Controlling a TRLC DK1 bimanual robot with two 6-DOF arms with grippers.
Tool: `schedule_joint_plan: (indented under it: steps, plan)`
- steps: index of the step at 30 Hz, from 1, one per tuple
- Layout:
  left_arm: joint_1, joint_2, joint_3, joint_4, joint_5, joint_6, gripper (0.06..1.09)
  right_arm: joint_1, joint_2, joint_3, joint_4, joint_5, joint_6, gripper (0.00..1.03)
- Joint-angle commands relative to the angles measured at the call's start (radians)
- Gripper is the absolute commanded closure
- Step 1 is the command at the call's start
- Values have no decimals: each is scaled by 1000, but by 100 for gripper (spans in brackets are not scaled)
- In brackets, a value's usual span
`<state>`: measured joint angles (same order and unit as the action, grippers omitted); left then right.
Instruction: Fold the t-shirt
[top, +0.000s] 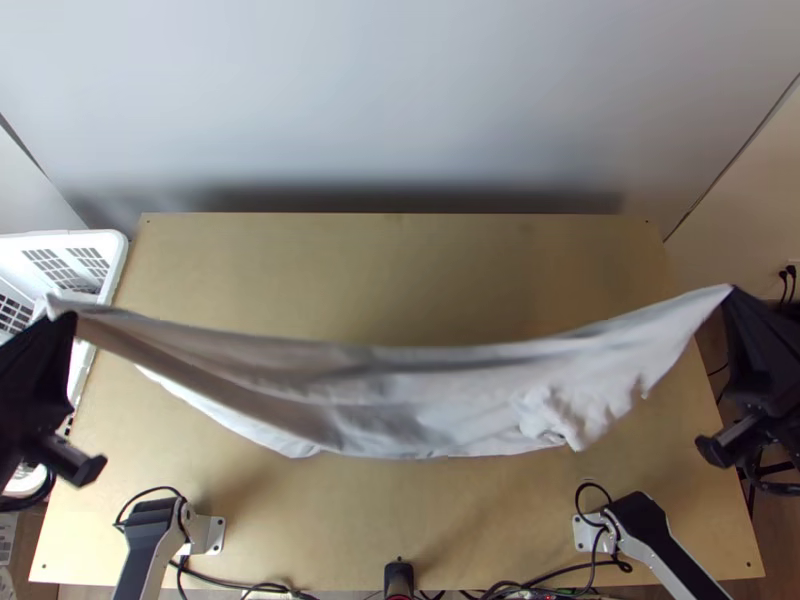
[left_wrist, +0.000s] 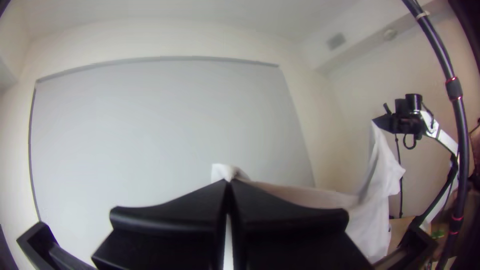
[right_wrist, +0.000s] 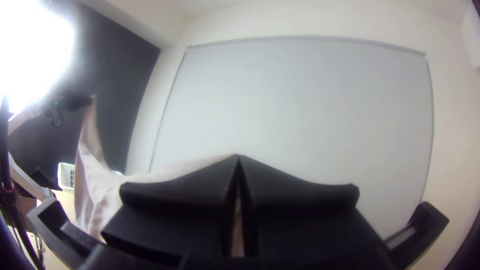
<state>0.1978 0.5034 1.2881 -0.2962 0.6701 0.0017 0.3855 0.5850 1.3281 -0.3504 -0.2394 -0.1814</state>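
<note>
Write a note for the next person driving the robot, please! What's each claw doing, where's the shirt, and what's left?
Left claw: shut on one end of the shirt.
Right claw: shut on the other end.
T-shirt: strung between both claws over the table, sagging in the middle. I can't tell which parts of it are pinched.
Done: it's held up by two ends.
Left: probably lay it on the table, smooth it, then fold it; no finished fold yet.

White glare in the right wrist view's corner — soft shadows across the table (top: 400, 530) — fisheye-bent edges.
</note>
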Motion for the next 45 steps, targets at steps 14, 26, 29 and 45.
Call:
schedule_joint_plan:
  steps: [14, 26, 29, 45]
  plan:
    - [149, -137, -82, 65, 14, 0, 105, -122, -99, -26, -1, 3, -24, 100]
    - [180, -146, -162, 40, 152, -181, 105, -103, -91, -152, -7, -51, 33, 100]
    - [183, -143, -194, 39, 171, -184, 105, -86, -90, -202, -1, -52, 62, 100]
    - [169, -8, -337, 77, 178, -180, 105, -34, -20, -360, 79, -47, 71, 100]
